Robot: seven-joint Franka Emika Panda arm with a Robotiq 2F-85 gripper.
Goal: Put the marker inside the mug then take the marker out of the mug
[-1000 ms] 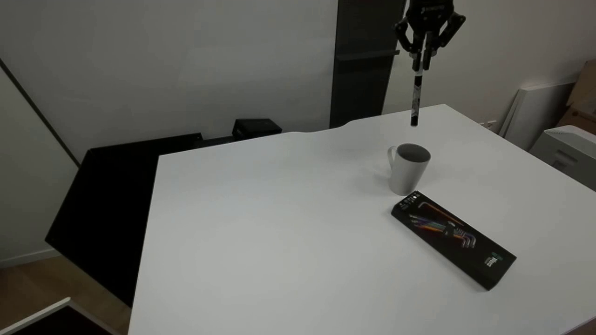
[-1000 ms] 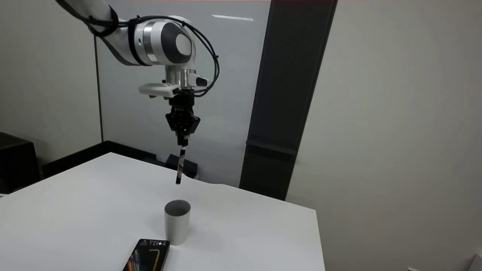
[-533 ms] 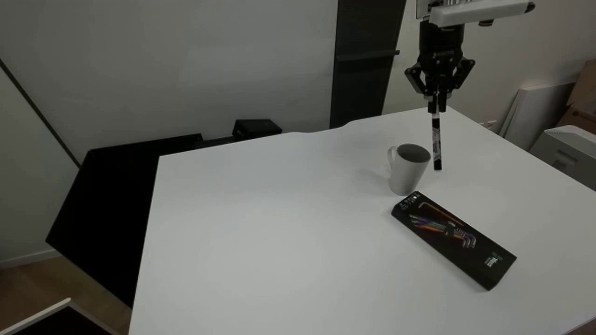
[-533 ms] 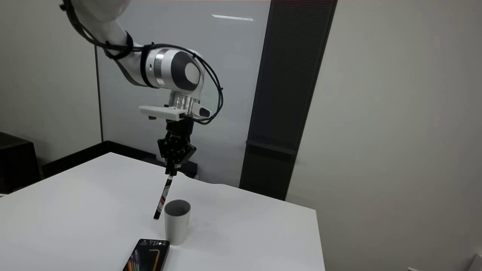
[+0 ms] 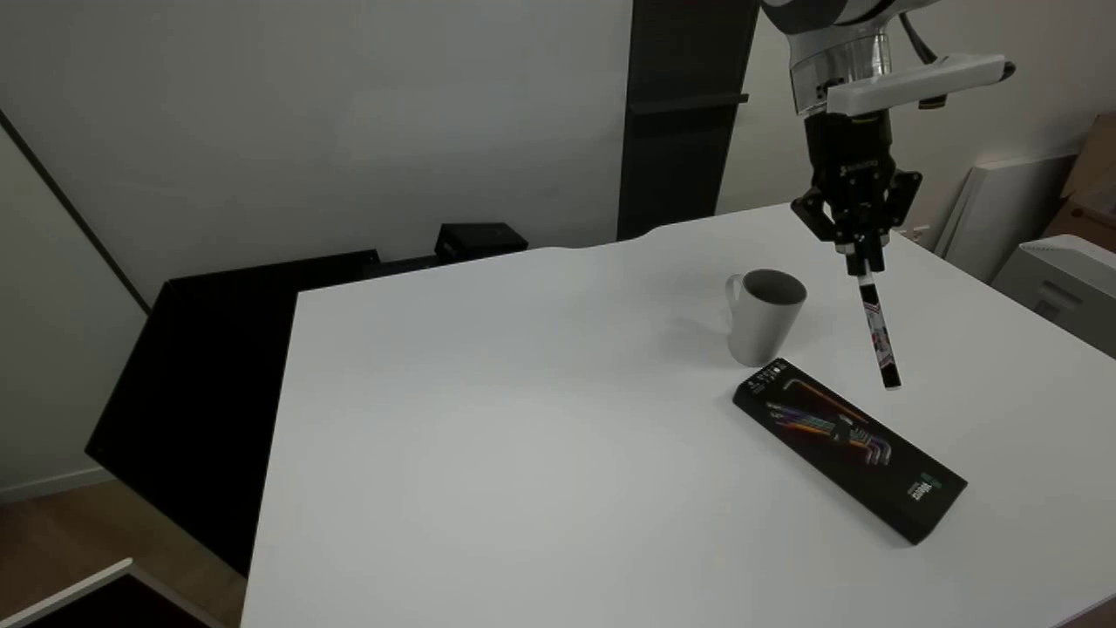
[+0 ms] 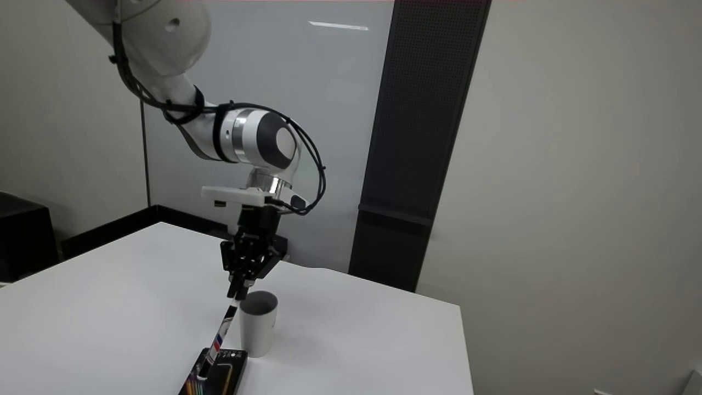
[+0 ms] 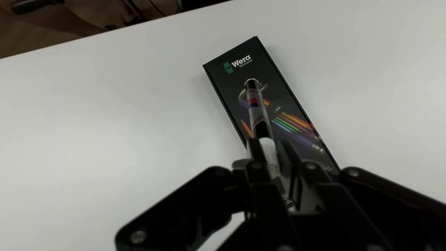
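Our tool [image 5: 865, 269] pinches the marker [image 5: 881, 336]; probably setting it down, we should lower gently, clear of the lower-right box [image 5: 853, 449].

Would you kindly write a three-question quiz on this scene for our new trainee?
1. Multiple choice: the hand holds the marker; relative to the mug, is the marker's lower end A) inside, B) outside or C) underneath?
2. True or false: the mug is lying on its side.
3. Fill in: the Wera box lies flat on a ____ table.

Key: 1. B; 2. False; 3. white.
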